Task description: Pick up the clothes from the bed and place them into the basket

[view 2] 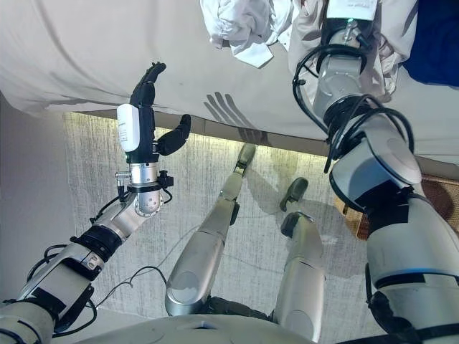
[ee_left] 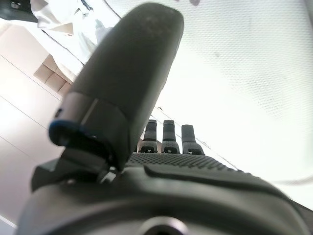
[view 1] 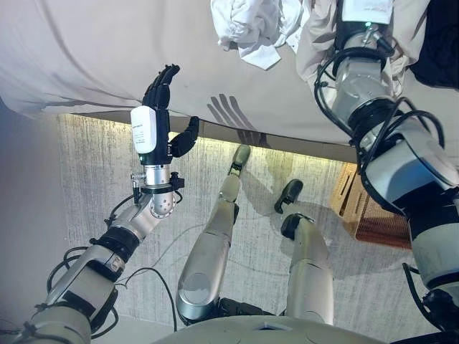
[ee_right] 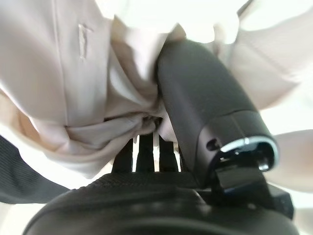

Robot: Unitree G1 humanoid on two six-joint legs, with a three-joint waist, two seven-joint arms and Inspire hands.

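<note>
While my left hand (view 1: 159,107) hovers with fingers straight and empty over the bed's (view 1: 86,50) edge, my right hand (ee_right: 205,112) is closing thumb and fingers on a bunched beige garment (ee_right: 88,88) on the bed; its long axis I cannot tell. A white garment (view 1: 247,25) lies beside it.

Silver-grey arms, dark robot hand (view 1: 159,97)

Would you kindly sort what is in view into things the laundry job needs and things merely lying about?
Belongs to the job:
- beige garment, bunched at the right hand
- crumpled white garment on the bed
- dark blue cloth
- brown wicker basket on the floor
- left hand, open, holding nothing

Just lying about:
- grey textured rug
</note>
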